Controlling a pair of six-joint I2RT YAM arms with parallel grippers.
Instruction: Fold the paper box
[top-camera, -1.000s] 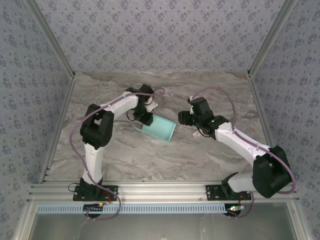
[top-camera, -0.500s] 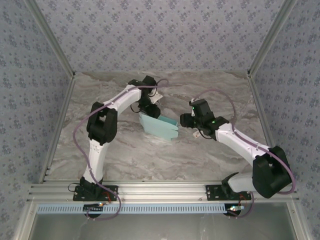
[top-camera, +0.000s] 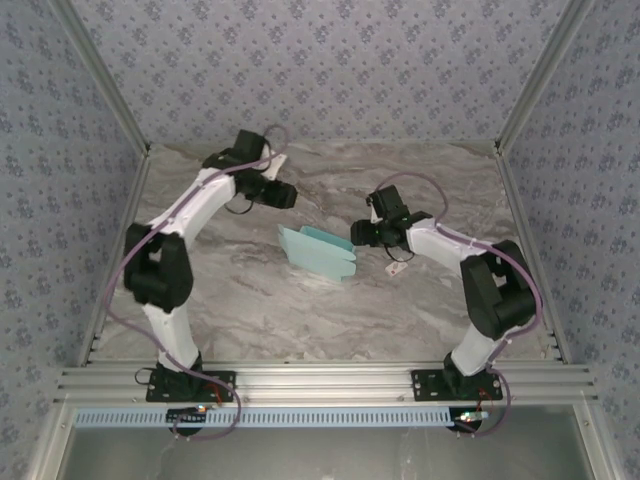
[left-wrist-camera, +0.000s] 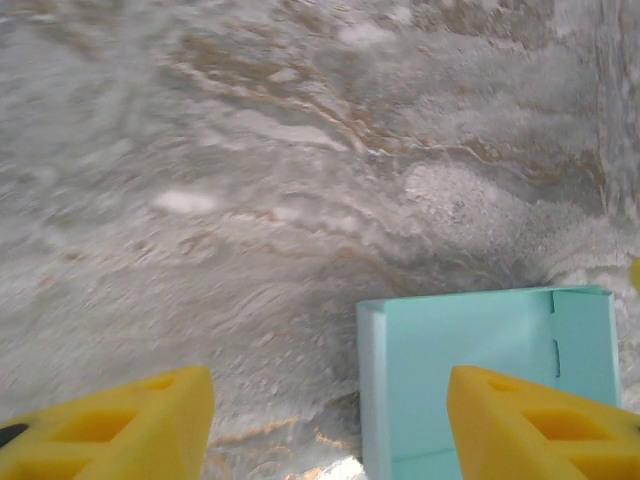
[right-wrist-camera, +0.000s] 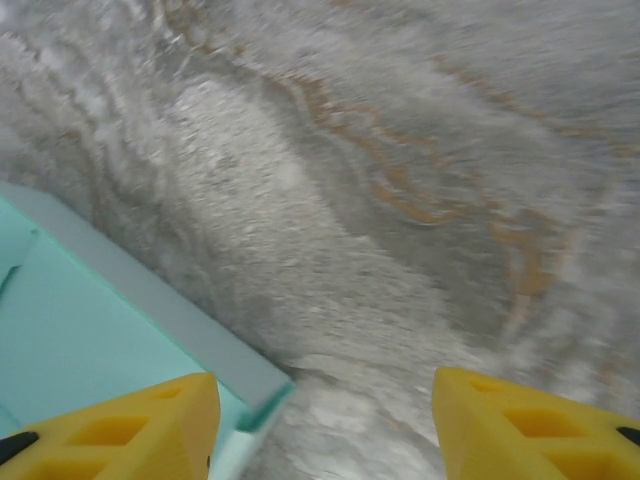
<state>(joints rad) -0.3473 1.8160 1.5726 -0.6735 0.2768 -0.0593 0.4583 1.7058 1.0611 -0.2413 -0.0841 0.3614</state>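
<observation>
The paper box (top-camera: 320, 253) is pale cyan card, lying partly folded on the marble table (top-camera: 250, 300) near the middle. My left gripper (top-camera: 289, 196) hangs open behind and to the left of it, apart from it. In the left wrist view the box (left-wrist-camera: 480, 360) lies low on the right, partly behind the right yellow finger (left-wrist-camera: 540, 425), and the open gripper (left-wrist-camera: 325, 430) holds nothing. My right gripper (top-camera: 356, 237) stands open at the box's right end. In the right wrist view a box corner (right-wrist-camera: 90, 350) sits by the left finger (right-wrist-camera: 110, 430), with bare table between the fingertips (right-wrist-camera: 325, 430).
A tiny white tag (top-camera: 398, 268) lies on the table just right of the box, below the right forearm. Patterned walls and metal frame rails (top-camera: 120, 250) close in the table on the left, back and right.
My left gripper has opened, let go of the box and drawn up and back. The box has stayed in about the same place on the table. The right gripper has shifted slightly left toward the box's end.
</observation>
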